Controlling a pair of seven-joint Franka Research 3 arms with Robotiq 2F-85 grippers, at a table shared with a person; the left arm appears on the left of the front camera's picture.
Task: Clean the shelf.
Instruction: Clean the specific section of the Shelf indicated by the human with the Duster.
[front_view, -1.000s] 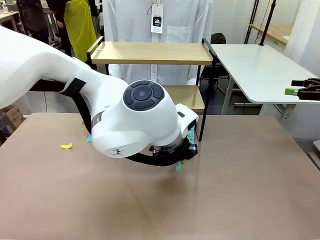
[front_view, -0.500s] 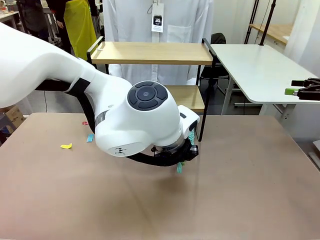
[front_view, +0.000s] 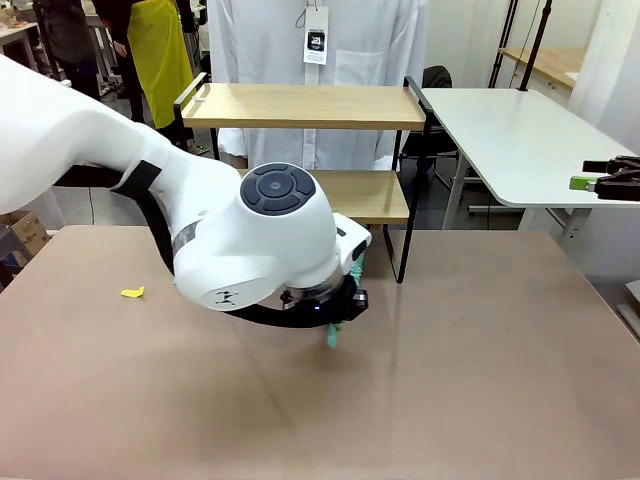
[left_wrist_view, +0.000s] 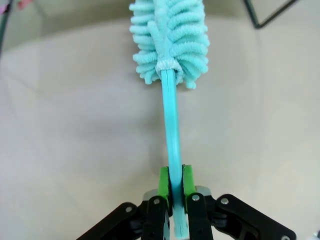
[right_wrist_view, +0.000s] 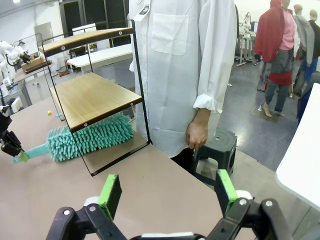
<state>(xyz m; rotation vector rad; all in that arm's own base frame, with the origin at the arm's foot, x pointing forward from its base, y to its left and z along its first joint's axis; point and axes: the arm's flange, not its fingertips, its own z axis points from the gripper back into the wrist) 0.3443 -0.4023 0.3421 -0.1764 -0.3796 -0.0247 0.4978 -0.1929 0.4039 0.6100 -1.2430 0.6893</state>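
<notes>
The shelf (front_view: 300, 105) stands at the far edge of the brown table (front_view: 480, 380), about mid-width, just in front of a person in a white coat (front_view: 320, 40). Both wooden boards are bare on top.

The left arm (front_view: 250, 240) reaches from the left across the middle of the table, its bulky wrist hiding the shelf's lower left part in the front view. The left tool (left_wrist_view: 176, 184) is clamped on the thin teal handle of a duster (left_wrist_view: 170, 40), green pads pressed to either side of it near the handle's end. The handle runs straight out from the tool to the fluffy teal head. In the right wrist view the head lies under the lower board, close above the table, within the black frame.

The right tool (right_wrist_view: 167, 192) hangs off to the right of the shelf with its pads wide apart and nothing between them. It faces the person, whose hand (right_wrist_view: 197, 132) hangs loose by the coat, beside a dark stool (right_wrist_view: 217, 147).

A small yellow scrap (front_view: 132, 292) lies on the table at the left, well apart from the shelf. A white table (front_view: 510, 130) stands further right.
</notes>
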